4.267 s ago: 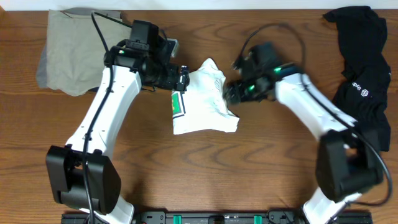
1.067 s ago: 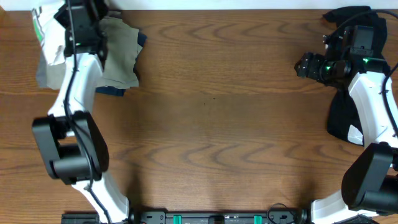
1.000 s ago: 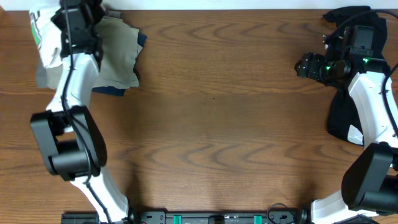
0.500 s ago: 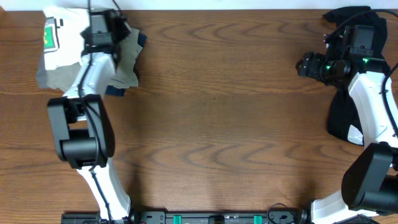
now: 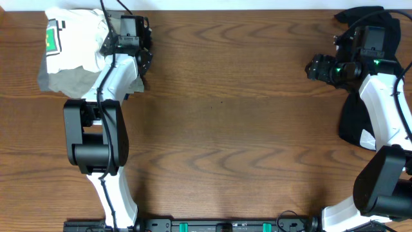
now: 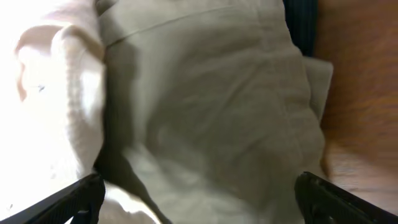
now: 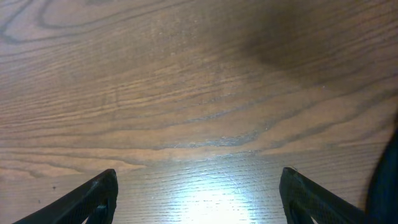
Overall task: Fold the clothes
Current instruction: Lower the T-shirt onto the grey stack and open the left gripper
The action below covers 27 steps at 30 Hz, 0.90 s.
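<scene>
The white T-shirt (image 5: 74, 38) with its green-and-white print (image 5: 51, 37) lies bunched at the table's far left corner, on top of a tan garment (image 5: 74, 80). My left gripper (image 5: 139, 53) hovers open and empty just right of the shirt, over the tan pile's edge. In the left wrist view the gripper (image 6: 199, 202) has its fingers (image 6: 74, 199) spread wide over the tan cloth (image 6: 205, 106), with the white shirt (image 6: 50, 93) to the left. My right gripper (image 5: 317, 67) is open and empty over bare wood, next to the black garment (image 5: 370, 96); the right wrist view (image 7: 199, 205) shows only wood between its fingers.
A dark navy strip (image 6: 301, 25) shows beyond the tan cloth. The black garment spreads along the right edge and the far right corner (image 5: 364, 19), and its edge shows in the right wrist view (image 7: 388, 180). The wooden table (image 5: 225, 116) lies between the arms.
My left gripper carried the white T-shirt to the far left corner, let it go on the tan pile and moved right. The right arm has stayed still over the last second.
</scene>
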Each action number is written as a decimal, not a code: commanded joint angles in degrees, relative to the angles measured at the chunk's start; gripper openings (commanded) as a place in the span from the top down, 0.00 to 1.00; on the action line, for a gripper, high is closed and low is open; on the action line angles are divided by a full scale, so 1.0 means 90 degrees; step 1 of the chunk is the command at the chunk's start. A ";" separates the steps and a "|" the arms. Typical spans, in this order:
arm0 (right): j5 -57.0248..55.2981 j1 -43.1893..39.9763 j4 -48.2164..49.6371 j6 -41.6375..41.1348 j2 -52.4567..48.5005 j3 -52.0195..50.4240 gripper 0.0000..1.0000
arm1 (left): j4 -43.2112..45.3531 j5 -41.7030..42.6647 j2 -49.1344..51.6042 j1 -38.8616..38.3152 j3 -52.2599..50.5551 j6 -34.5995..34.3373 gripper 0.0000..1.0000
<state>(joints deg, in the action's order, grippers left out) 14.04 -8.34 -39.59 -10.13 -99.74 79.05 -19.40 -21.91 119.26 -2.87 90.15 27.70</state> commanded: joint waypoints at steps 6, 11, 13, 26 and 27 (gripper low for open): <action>-0.0036 0.0061 0.0015 -0.0061 -0.0056 -0.0017 0.19 | 0.0083 0.0051 -0.1644 0.0325 0.0357 -0.2356 0.02; -0.0039 0.0104 0.0010 -0.0061 -0.0075 -0.0017 0.19 | 0.0408 0.0058 -0.1649 0.1039 0.0355 -0.2997 0.02; -0.0041 0.0146 0.0012 -0.0058 -0.0078 -0.0022 0.19 | 0.0427 0.0177 -0.1494 0.1367 0.0355 -0.3368 0.02; -0.0063 0.0221 0.0102 -0.0061 -0.0078 -0.0022 0.19 | -0.0420 0.1649 0.0432 0.2025 0.0342 -0.3548 0.02; -0.0061 0.0221 0.0102 -0.0061 -0.0078 -0.0022 0.19 | -0.0464 0.1649 0.0566 0.2025 0.0342 -0.3548 0.02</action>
<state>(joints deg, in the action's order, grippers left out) 13.67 -7.05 -38.74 -10.13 -99.92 79.02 -21.85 -8.95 121.10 15.62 93.73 -3.51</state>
